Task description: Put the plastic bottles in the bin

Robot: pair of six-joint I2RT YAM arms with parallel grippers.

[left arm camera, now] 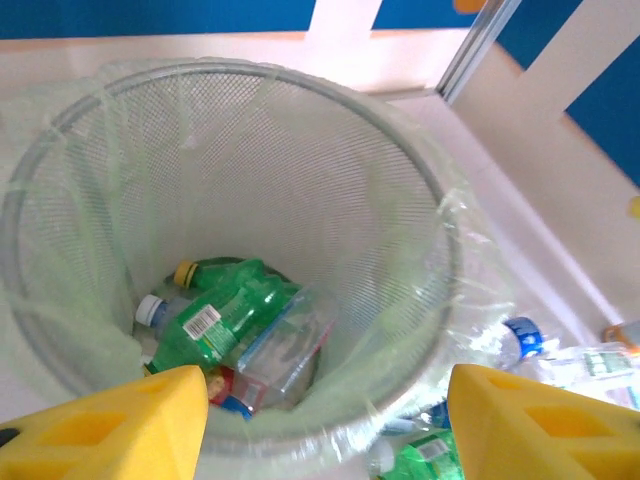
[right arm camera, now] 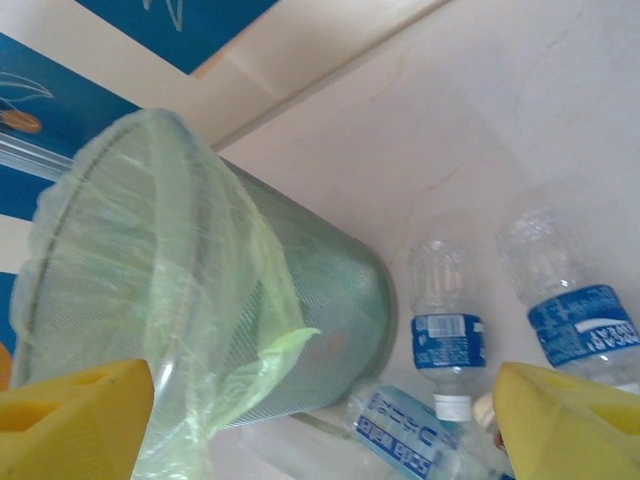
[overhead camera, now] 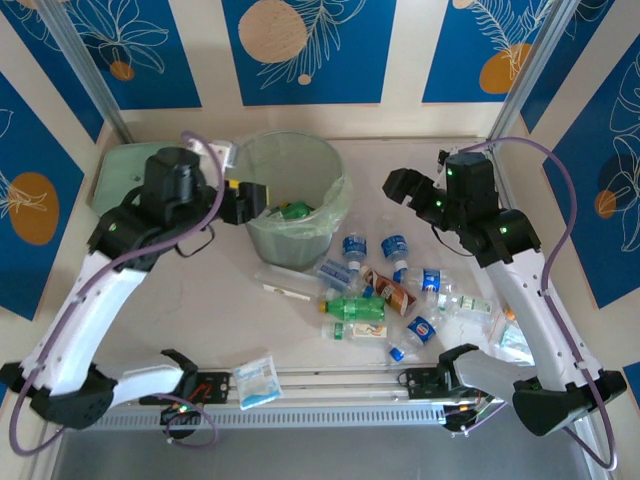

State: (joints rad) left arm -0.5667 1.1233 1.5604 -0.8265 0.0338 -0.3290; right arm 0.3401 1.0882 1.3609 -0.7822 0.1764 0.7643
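The pale table (overhead camera: 200,300) spans the top view. The round mesh bin (overhead camera: 285,243), lined with a clear bag, stands upright at upper centre, and a pale-green square box (overhead camera: 118,172) lies at the upper left behind the left arm.

The left gripper (overhead camera: 252,200) hangs at the bin's left rim. In the left wrist view its yellow fingers (left arm camera: 140,425) stand wide apart at the bottom corners with nothing between them, above the bin's (left arm camera: 300,170) mouth. The right gripper (overhead camera: 398,185) hovers to the right of the bin. In the right wrist view its jaws are spread wide and empty, with the bin (right arm camera: 300,280) at the left of the frame.

A green soda bottle (left arm camera: 225,315) lies on the bin's floor on top of a few clear bottles. The rest of the plastic bottles (overhead camera: 395,290) lie scattered on the table at centre right, below and right of the bin. Among them are a green soda one (overhead camera: 352,307), a brown-labelled one (overhead camera: 390,292) and two blue-labelled ones (right arm camera: 447,335) side by side. A white-and-blue packet (overhead camera: 258,381) lies at lower centre.
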